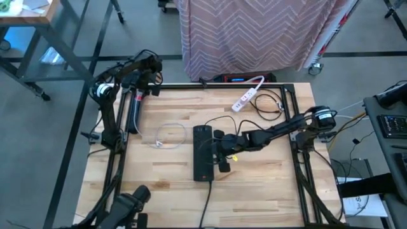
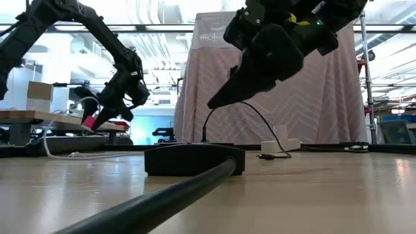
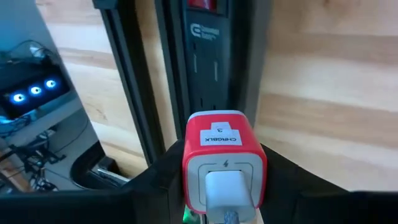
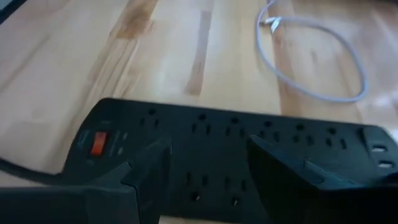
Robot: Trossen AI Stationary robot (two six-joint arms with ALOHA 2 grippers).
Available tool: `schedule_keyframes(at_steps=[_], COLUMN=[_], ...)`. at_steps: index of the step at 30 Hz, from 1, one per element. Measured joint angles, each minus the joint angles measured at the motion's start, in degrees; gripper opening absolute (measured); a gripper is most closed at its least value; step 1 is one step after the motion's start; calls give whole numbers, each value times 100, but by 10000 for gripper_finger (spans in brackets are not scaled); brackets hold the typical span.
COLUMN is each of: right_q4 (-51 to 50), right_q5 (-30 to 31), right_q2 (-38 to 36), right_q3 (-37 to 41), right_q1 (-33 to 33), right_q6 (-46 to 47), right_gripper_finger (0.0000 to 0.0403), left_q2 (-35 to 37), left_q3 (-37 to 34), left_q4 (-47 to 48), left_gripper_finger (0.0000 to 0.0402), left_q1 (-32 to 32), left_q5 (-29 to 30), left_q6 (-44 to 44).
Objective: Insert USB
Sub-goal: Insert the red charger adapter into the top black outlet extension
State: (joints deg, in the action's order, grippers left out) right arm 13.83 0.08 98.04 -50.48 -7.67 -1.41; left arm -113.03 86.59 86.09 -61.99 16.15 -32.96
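Your left hand (image 3: pixel 225 214) grips red-and-white charger (image 3: pixel 222 163), lifted over table's far-left corner beside second black strip (image 1: pixel 133 111), prongs hidden. Right hand (image 4: pixel 208 180) half-open, empty, poised above black power strip (image 1: pixel 202 152) mid-table. White cable (image 1: pixel 166 137) lies loose between.

My left gripper (image 1: pixel 136 97) sits at the far left of the table, clamped on a load. My right arm reaches to mid-table, right gripper (image 1: pixel 220 150) hovering low, jaws apart.
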Motion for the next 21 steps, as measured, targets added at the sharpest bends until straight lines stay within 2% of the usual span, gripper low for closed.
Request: schedule_keyframes(at_steps=[5, 16, 21], right_q4=[188, 190, 168], right_q5=[-9, -11, -2], right_q2=[0, -2, -2], right_q3=[142, 149, 151], right_q1=[-72, -137, -144], right_q6=[132, 74, 74], right_gripper_finger=[199, 199, 199], left_q2=[-108, -125, -125], left_q3=[-4, -27, -307], left_q4=[75, 203, -50], left_gripper_finger=[127, 127, 127], left_q1=[39, 71, 82], left_q5=[190, 152, 179], left_q6=[-203, -171, -89])
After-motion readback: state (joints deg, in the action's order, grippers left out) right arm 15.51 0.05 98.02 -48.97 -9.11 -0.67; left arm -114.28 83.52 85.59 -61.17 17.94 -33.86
